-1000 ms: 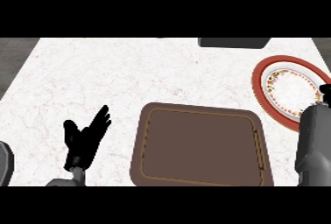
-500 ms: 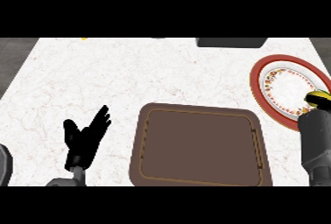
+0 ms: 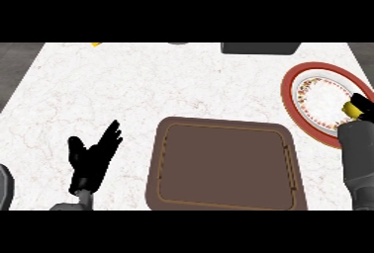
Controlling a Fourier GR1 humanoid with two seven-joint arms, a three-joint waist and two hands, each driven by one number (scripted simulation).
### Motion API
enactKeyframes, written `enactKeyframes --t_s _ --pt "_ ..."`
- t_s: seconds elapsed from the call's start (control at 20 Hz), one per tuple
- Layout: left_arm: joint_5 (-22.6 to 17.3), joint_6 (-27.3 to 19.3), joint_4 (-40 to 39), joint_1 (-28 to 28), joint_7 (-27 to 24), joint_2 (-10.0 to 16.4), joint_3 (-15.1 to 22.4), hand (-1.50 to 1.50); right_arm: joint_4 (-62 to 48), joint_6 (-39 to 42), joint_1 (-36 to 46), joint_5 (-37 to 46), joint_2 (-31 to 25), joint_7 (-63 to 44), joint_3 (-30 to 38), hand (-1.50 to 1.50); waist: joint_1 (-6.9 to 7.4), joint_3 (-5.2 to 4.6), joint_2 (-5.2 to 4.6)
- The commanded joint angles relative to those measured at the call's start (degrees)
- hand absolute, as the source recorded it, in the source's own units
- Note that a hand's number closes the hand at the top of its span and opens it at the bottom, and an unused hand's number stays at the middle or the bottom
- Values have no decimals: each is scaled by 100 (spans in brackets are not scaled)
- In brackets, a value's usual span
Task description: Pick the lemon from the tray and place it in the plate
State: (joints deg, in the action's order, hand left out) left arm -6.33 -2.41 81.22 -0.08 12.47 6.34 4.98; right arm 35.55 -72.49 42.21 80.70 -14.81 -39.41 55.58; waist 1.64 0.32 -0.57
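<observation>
The brown tray (image 3: pixel 226 168) lies at the middle front of the counter with nothing in it. A white plate (image 3: pixel 315 74) with a red rim and a patterned ring sits at the right. Over the plate's right side my right hand (image 3: pixel 363 101) curls round the yellow lemon (image 3: pixel 351 107), which shows only in part. Its grey forearm (image 3: pixel 358 158) rises along the right edge. My left hand (image 3: pixel 91 158) rests open at the lower left, fingers up, apart from the tray.
A dark object (image 3: pixel 260 48) sits at the counter's far edge, with a small yellow thing (image 3: pixel 96 44) and a grey thing (image 3: pixel 177 43) further left. The white marble counter (image 3: pixel 146 89) ends in a dark strip on the left.
My right hand with the lemon has edged slightly up over the plate, and more of the lemon shows. The left hand has stayed put.
</observation>
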Motion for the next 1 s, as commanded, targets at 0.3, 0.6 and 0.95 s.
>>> enactKeyframes --t_s 0.3,0.6,0.95 --pt "121 -330 -67 -131 134 -141 -94 0 2025 -691 -1028 -2370 1256 648 -1861 -150 -283 -24 110" --pt "-19 -38 169 154 76 -56 -86 0 3030 -893 -2390 -3233 1467 545 -3663 -150 -176 -30 84" --pt "182 -121 130 200 -6 -205 38 0 3520 -847 -3193 -2379 1478 -713 -4538 -150 -171 -43 76"
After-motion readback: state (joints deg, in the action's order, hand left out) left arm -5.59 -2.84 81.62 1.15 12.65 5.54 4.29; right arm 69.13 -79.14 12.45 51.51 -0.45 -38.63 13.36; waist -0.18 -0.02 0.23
